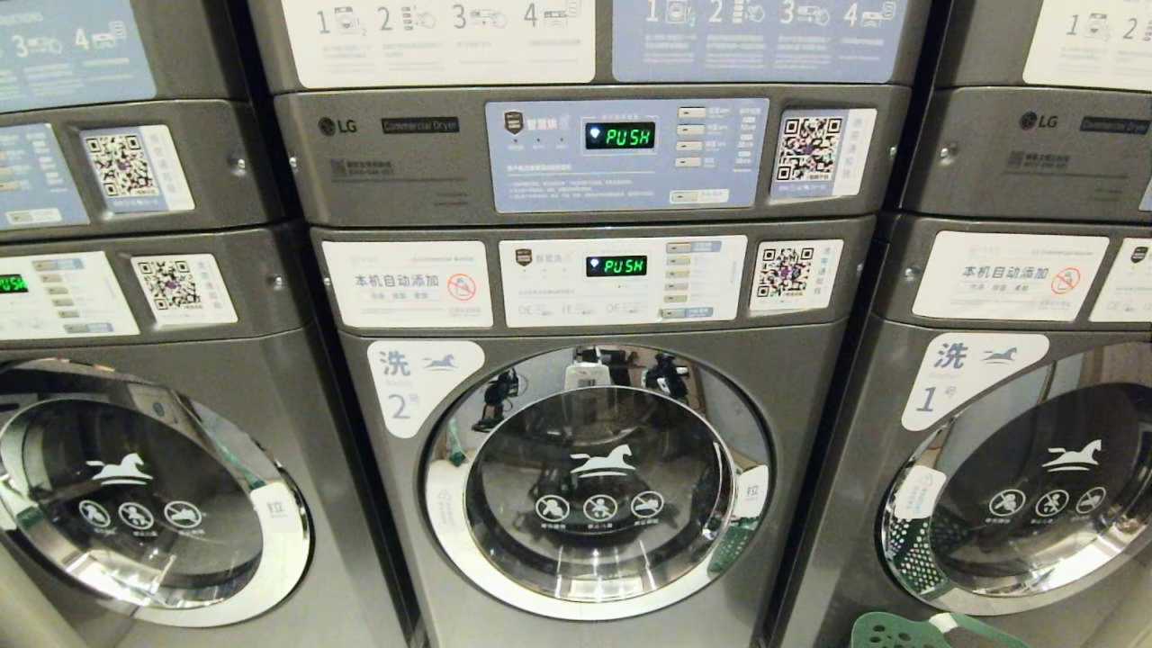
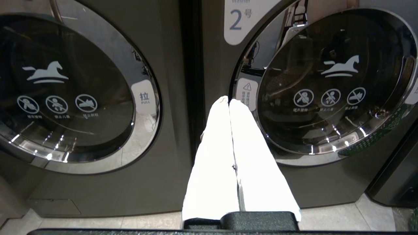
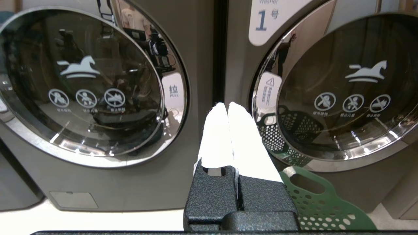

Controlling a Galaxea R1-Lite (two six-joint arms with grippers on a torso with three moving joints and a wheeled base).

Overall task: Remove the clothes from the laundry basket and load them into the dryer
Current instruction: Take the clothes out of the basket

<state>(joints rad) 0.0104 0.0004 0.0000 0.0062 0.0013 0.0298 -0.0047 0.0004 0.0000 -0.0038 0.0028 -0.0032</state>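
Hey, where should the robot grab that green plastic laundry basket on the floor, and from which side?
Grip the perforated green plastic laundry basket at the oval handle cutout in its rim, probably coming from above: the slot gives a finger something to hook, and the basket sits against the number 1 washer, blocking the far side.

Site: self-service laundromat. Stacked grey LG commercial dryers (image 1: 576,153) over numbered front-load washers (image 1: 594,477), each panel carrying QR payment stickers (image 1: 808,149), step-by-step instruction placards (image 1: 441,36), green "PUSH" displays (image 1: 619,136).
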